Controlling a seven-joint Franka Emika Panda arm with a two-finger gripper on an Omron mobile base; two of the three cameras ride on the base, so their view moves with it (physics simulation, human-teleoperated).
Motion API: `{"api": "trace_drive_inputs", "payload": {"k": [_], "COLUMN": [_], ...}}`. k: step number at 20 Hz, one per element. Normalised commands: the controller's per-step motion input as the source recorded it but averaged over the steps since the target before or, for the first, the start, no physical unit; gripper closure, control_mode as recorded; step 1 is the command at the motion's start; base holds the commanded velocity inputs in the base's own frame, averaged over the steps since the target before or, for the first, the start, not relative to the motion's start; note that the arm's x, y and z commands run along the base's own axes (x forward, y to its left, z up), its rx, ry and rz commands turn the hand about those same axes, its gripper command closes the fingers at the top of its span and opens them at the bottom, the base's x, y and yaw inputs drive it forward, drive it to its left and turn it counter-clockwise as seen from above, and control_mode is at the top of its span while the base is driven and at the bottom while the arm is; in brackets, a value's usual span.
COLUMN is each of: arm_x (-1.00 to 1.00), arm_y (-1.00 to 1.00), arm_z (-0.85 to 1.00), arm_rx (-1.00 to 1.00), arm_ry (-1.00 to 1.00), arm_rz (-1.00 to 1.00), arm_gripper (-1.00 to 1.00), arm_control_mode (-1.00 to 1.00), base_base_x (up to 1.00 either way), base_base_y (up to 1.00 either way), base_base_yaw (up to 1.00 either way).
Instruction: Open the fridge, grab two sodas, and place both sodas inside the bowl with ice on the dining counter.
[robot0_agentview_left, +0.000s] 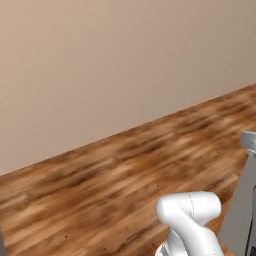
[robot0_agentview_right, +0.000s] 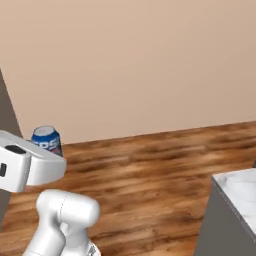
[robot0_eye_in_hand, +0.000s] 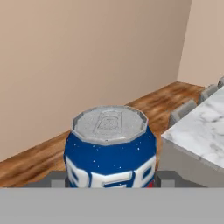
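A blue and white soda (robot0_eye_in_hand: 110, 148) with a grey lid stands upright between my gripper's (robot0_eye_in_hand: 112, 180) two dark fingertips, which press on its sides. From the right base view the same soda (robot0_agentview_right: 46, 139) pokes up behind the white hand, in the air over the wooden floor. The marble dining counter (robot0_eye_in_hand: 199, 131) lies to the right, a little way from the can, and its corner (robot0_agentview_right: 231, 186) is at the lower right. That corner is bare; I cannot see the bowl with ice. The fridge is out of view.
Grey stool backs (robot0_eye_in_hand: 189, 109) line the counter's far side. A plain beige wall (robot0_agentview_left: 115, 60) runs behind the wooden floor (robot0_agentview_left: 115, 175). A grey panel (robot0_agentview_left: 242, 210) rises at the right edge, and a dark panel (robot0_agentview_right: 6, 115) stands at the left edge.
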Motion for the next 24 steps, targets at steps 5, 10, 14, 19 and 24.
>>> {"api": "trace_drive_inputs", "payload": {"k": [5, 10, 14, 19, 24], "arm_x": [0.0, 0.0, 0.0, 0.0, 0.0], "arm_y": [0.0, 0.0, 0.0, 0.0, 0.0], "arm_z": [0.0, 0.0, 0.0, 0.0, 0.0], "arm_rx": [0.0, 0.0, 0.0, 0.0, 0.0], "arm_ry": [0.0, 0.0, 0.0, 0.0, 0.0], "arm_rz": [0.0, 0.0, 0.0, 0.0, 0.0], "arm_gripper": [1.0, 1.0, 1.0, 1.0, 1.0], "arm_control_mode": [1.0, 1.0, 1.0, 1.0, 1.0], "base_base_x": [0.55, 0.46, 0.48, 0.61, 0.77], "base_base_y": [0.41, 0.5, 0.55, 0.64, 0.77], "base_base_yaw": [-0.49, -0.52, -0.52, -0.48, -0.41]}}
